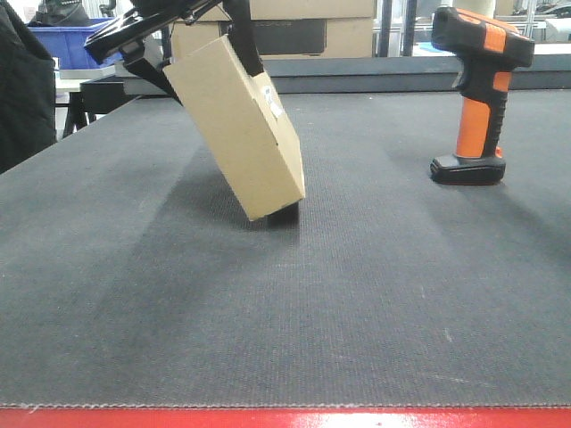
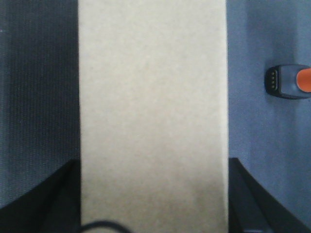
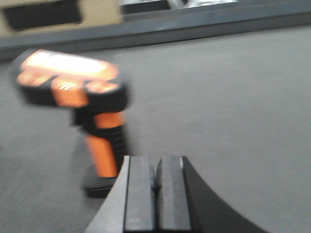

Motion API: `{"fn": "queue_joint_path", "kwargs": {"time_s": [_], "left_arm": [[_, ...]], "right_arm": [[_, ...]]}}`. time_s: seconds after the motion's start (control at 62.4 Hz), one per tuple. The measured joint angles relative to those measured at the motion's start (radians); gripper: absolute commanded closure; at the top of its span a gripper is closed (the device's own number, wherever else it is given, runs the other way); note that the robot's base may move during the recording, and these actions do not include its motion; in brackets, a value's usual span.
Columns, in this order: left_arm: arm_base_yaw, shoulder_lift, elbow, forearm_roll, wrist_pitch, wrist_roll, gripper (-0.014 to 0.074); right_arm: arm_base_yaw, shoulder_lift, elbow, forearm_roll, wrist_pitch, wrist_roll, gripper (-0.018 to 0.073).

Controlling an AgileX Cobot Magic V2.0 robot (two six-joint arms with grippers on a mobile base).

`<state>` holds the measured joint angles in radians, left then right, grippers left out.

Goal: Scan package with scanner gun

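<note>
Bench (image 1: 285, 339): dark mat that carries both things.
Package (image 1: 241, 125): tilted, lower corner on the bench, white label (image 1: 275, 108) facing the scanner side.
Left pincer (image 1: 214, 76): grasping the package at its top.
Right pincer (image 3: 155, 194): clenched, empty.
Scanner gun (image 1: 477, 98): upright, untouched.
Advice: release the right pincer, take the orange handle, keep the package steady.

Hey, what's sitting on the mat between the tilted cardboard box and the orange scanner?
Nothing: in the front-facing view, only bare dark grey mat lies between the tilted tan cardboard box and the upright orange-and-black pistol-shaped scanner gun.
</note>
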<state>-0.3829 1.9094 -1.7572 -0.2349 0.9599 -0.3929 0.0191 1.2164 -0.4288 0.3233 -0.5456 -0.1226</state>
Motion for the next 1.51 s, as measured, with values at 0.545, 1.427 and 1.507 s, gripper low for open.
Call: {"fn": "queue_joint_path", "kwargs": {"time_s": [0.545,1.427,1.507], "left_arm": [[0.000,0.000,0.000,0.000,0.002,0.000,0.0707],[0.000,0.000,0.000,0.002,0.002,0.022,0.0707],[0.000,0.000,0.000,0.002,0.004,0.023,0.0707]], "right_arm": [[0.180,0.442,-0.188,0.060,-0.359,0.054,0.0712],[0.178,0.593,-0.310,0.112,-0.366,0.147,0.0008],[0.174,0.621,-0.327,0.112,-0.366,0.147,0.0007]]}}
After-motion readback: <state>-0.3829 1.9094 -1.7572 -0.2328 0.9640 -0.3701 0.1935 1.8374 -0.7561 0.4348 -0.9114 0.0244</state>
